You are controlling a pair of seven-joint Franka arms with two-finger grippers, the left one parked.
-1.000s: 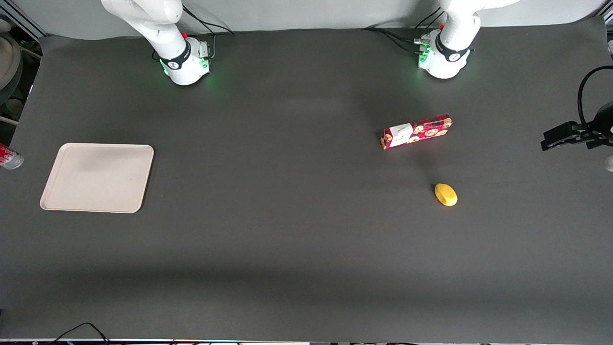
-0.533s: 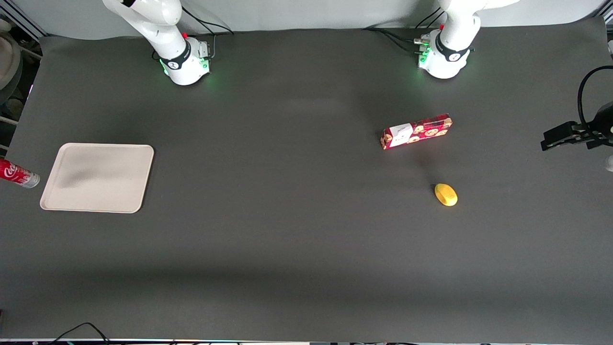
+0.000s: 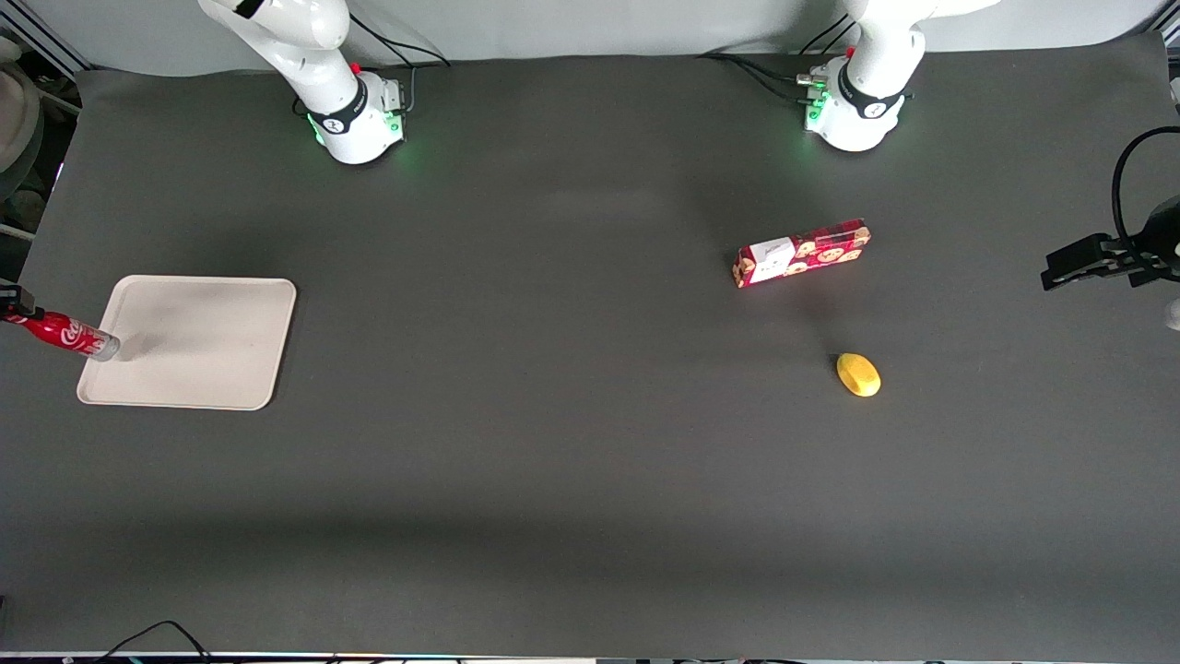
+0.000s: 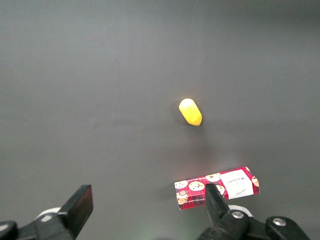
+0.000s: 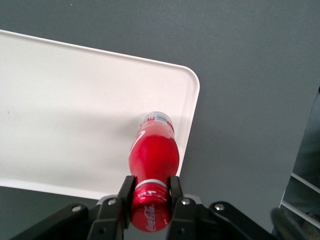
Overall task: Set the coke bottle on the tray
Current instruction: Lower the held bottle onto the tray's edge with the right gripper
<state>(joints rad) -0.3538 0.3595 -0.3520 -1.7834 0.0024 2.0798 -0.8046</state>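
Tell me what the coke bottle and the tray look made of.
Coke bottle, held at its cap by the claw above the tray's edge: likely clear plastic under a glossy red wrap; the base looks see-through.
Tray: matte beige, smooth with rounded moulded corners, probably plastic or pressed fibre; the look leaves it open.

One coke bottle, one tray, one cookie box and one yellow fruit (four things).
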